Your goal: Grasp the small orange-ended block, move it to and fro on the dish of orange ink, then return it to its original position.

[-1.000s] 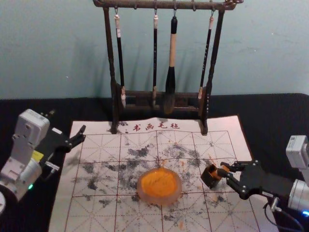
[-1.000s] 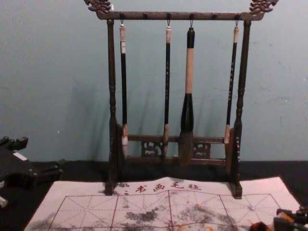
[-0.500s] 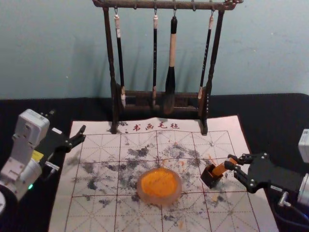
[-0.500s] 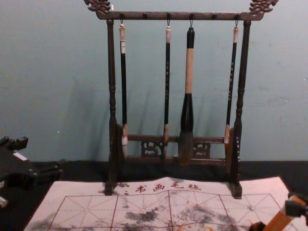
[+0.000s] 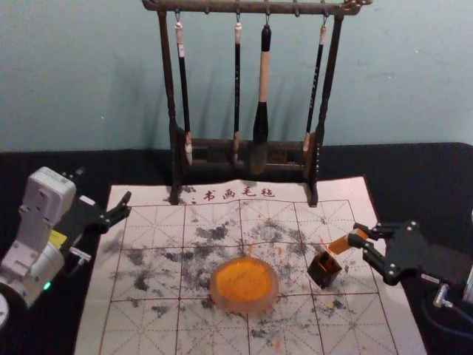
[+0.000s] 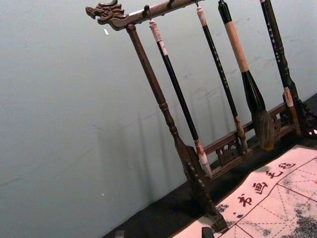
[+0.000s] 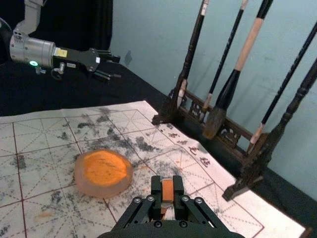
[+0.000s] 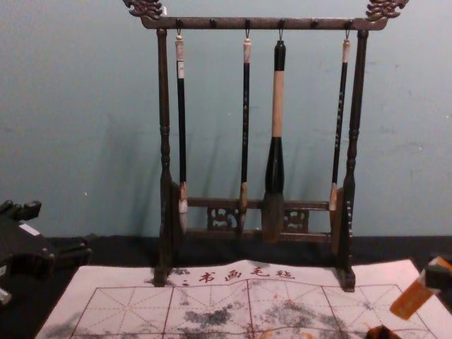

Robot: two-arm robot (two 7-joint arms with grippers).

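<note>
The right claw (image 5: pixel 361 237) is holding the orange block (image 5: pixel 341 244), tilted, above the dark box (image 5: pixel 324 270), near the mat (image 5: pixel 384 325)'s right edge. The left claw (image 5: pixel 126 205) is wide, by its far left corner.

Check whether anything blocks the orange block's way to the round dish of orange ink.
A small dark open-topped box sits low near the path; the block, in the right pincer, appears raised above it, so should clear.

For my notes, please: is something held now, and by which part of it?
The right hand holds the orange block by its upper end; the lower end is free.
</note>
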